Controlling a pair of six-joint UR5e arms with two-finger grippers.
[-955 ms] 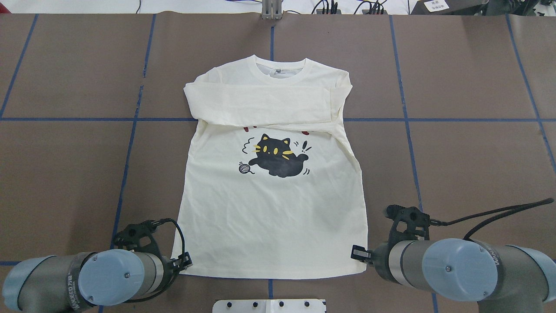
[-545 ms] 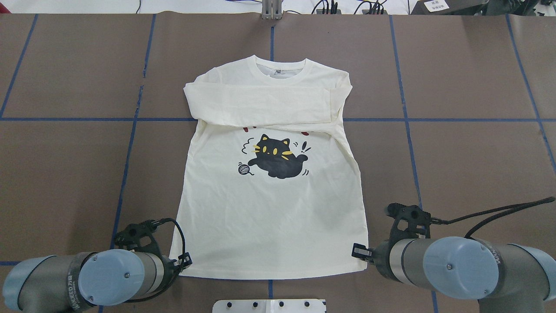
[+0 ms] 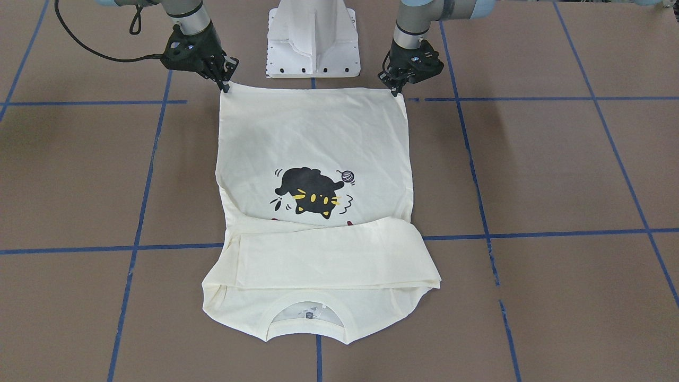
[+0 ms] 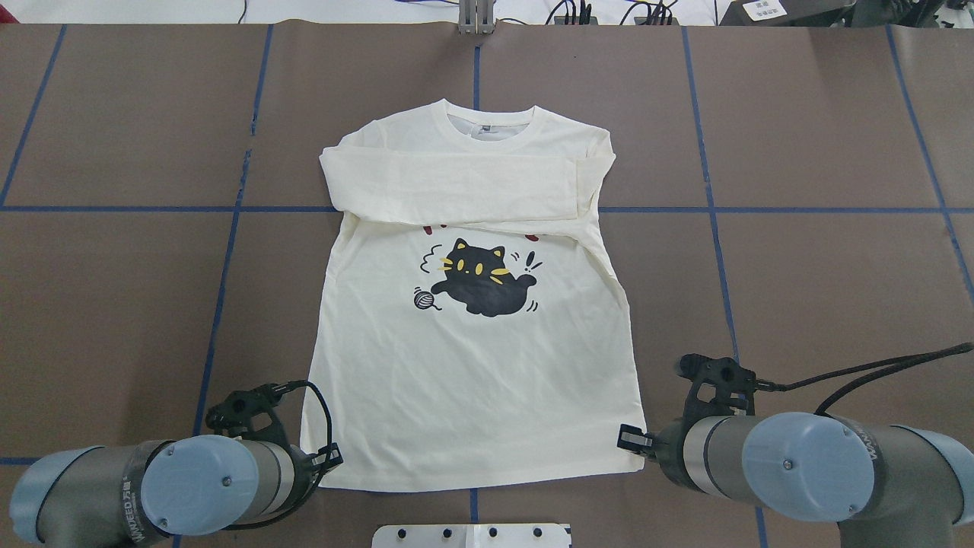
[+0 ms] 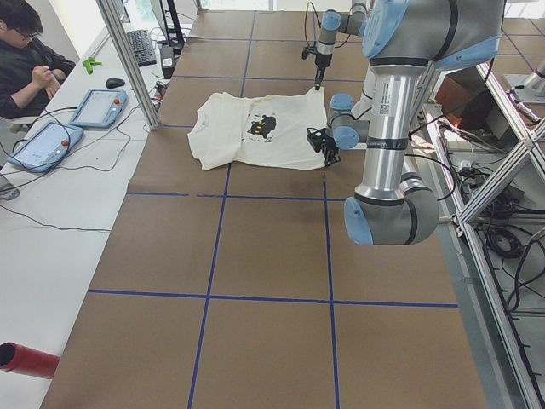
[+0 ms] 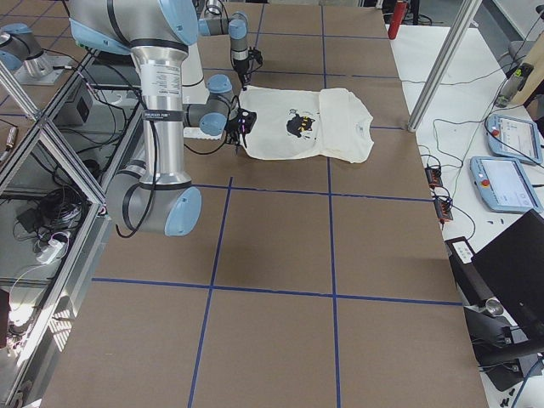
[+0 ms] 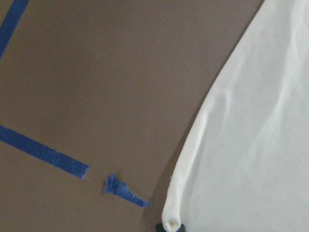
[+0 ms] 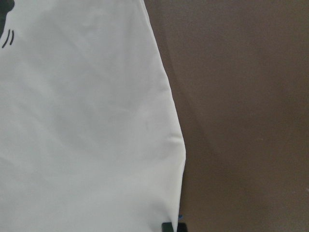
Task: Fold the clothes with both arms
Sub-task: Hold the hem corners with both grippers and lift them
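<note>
The cream long-sleeved shirt (image 4: 472,365) lies face up on the brown table, collar away from me, black cat print showing. Both sleeves are folded across the chest and hide most of the red lettering. My left gripper (image 4: 331,459) is shut on the hem's left corner, whose rolled edge (image 7: 171,220) meets a fingertip. My right gripper (image 4: 628,440) is shut on the hem's right corner (image 8: 169,212). In the front-facing view, the left gripper (image 3: 395,91) and right gripper (image 3: 225,85) hold the hem (image 3: 313,91) stretched between them, just above the table.
The white pedestal base (image 3: 313,37) stands just behind the hem. Blue tape lines (image 4: 228,251) grid the brown table top. A person (image 5: 30,60) sits at a side desk with tablets (image 5: 98,106) beyond the collar end. Open table lies on both sides of the shirt.
The shirt has slid a little toward me, the collar moving with it. The left gripper has closed on its hem corner, the right gripper kept hold of its own, and the right corner has come up slightly.
</note>
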